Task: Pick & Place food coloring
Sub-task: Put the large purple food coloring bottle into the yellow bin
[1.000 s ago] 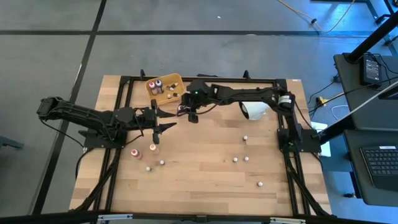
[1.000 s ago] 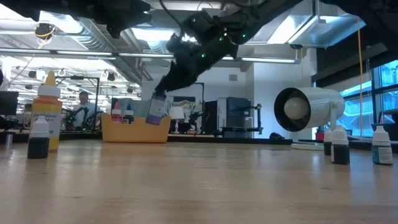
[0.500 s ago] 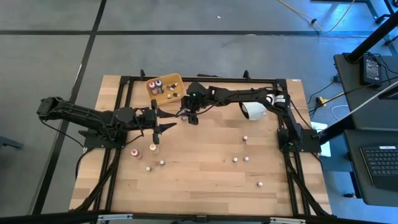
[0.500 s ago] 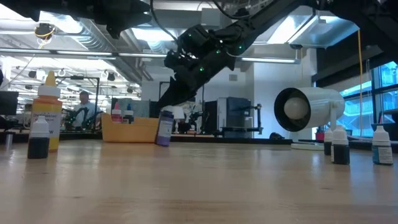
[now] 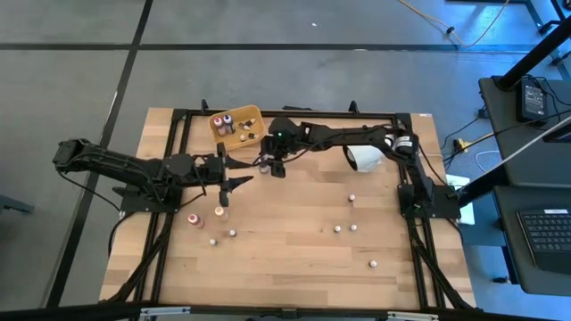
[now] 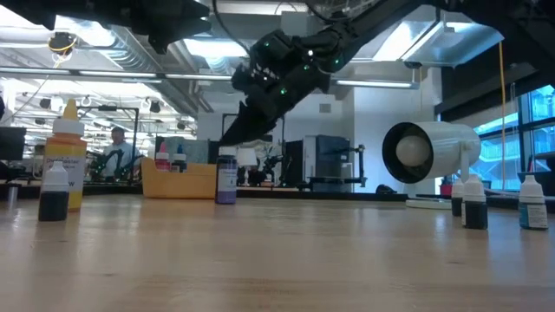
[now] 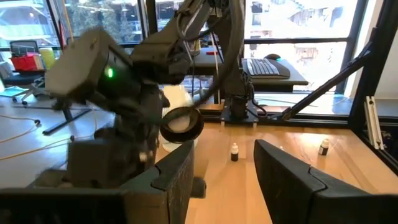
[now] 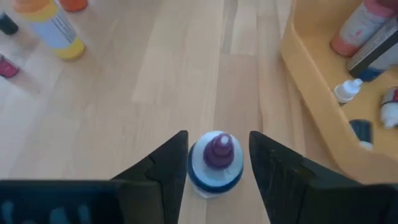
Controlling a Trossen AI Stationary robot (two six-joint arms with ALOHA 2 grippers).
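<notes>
Several small bottles lie in the yellow tray (image 8: 311, 68) at the table's far edge. Just beside it, a purple food coloring bottle (image 8: 215, 163) stands upright on the wood, between the spread fingers of the right gripper (image 8: 214, 171), just released. Farther off stands a yellow bottle (image 8: 53, 28). Left gripper (image 7: 224, 174) hovers open nearby.

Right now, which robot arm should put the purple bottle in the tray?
The right. Its gripper is open right over the purple bottle, beside the tray. The left gripper waits farther away.
</notes>
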